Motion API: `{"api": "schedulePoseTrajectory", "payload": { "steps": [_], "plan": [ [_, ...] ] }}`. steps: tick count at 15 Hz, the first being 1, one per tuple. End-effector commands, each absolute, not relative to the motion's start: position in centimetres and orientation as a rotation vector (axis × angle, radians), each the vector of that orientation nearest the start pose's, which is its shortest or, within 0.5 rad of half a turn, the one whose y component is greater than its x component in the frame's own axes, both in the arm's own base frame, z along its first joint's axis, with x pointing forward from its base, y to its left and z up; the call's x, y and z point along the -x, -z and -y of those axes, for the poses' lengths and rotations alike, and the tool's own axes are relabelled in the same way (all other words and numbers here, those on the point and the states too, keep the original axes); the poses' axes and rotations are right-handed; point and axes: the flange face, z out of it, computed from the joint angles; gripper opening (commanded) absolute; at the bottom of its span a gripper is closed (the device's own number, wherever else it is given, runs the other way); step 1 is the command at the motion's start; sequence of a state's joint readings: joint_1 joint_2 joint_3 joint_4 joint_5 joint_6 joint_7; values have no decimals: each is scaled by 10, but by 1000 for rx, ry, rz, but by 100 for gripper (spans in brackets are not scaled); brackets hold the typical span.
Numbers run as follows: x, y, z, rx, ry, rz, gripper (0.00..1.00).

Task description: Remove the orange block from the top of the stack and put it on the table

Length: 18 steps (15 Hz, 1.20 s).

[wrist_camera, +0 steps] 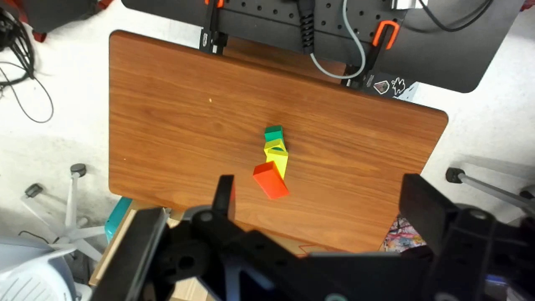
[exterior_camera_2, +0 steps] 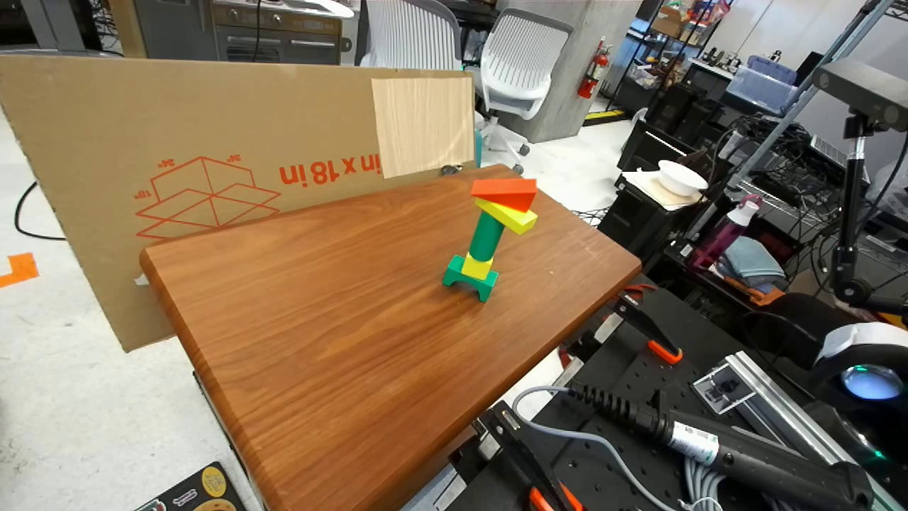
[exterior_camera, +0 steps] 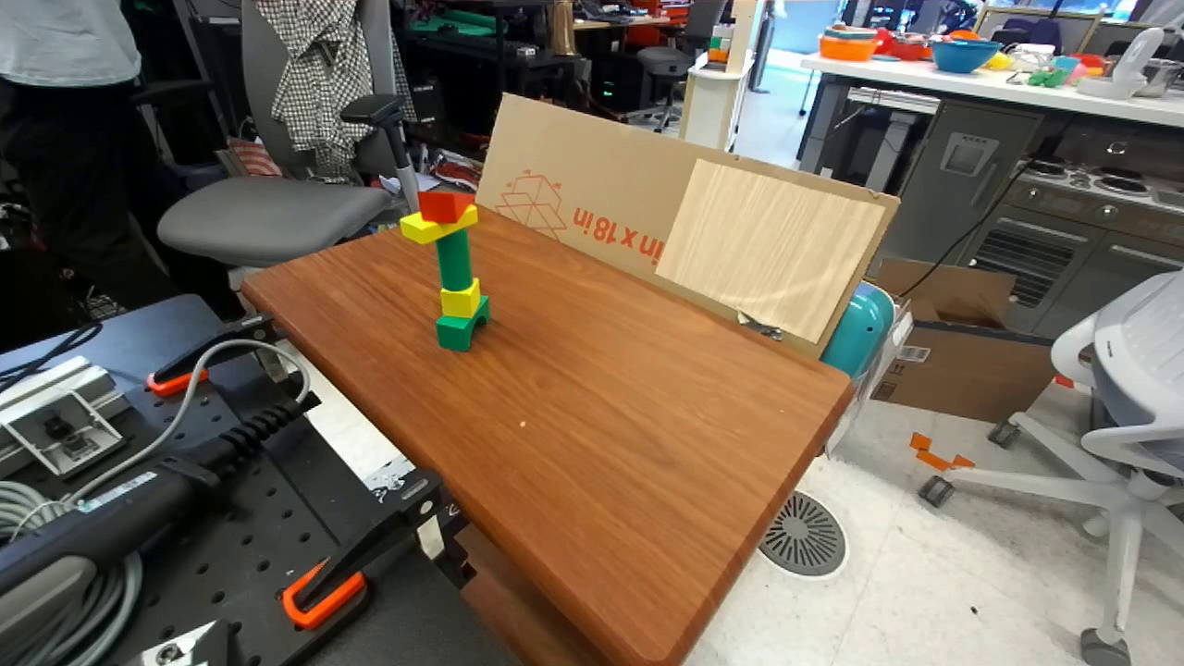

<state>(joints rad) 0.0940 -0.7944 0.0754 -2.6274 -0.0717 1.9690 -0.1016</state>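
The gripper [wrist_camera: 317,188] holds nothing, fingers [wrist_camera: 222,194] wide apart. I see the orange block [exterior_camera: 445,207] atop the stack [exterior_camera: 454,261], toward the far left of the wood-grained table [exterior_camera: 601,398] in an exterior view. Align to its flat sides (it sits askew on the yellow block [wrist_camera: 278,160]), grip lightly, lift vertically. Faces look smooth; the green column [exterior_camera_2: 486,238] is round.

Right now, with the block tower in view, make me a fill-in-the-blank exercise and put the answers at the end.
The oblong orange-red toy block rests on a flat toy block coloured ____.
Counting the orange-red one, the narrow tower of toy blocks has ____ pieces.
The arched base block of that tower is coloured ____.
In the wrist view, the black robot fingers stand ____ rather than shut.
Missing words: yellow; five; green; open.
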Motion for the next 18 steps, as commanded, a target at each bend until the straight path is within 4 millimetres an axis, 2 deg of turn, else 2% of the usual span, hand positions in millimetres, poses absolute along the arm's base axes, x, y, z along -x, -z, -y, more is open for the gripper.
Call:
{"api": "schedulePoseTrajectory", "payload": {
  "steps": [1,6,11,15,18],
  "plan": [
    [-361,-457,-30,3161,224,604,100],
    [-404,-400,-10,3079,202,760,100],
    [-438,-346,4,3039,113,806,100],
    [-464,-316,3,2993,25,812,100],
    [-482,-300,1,2973,-27,813,100]
  ]
}}
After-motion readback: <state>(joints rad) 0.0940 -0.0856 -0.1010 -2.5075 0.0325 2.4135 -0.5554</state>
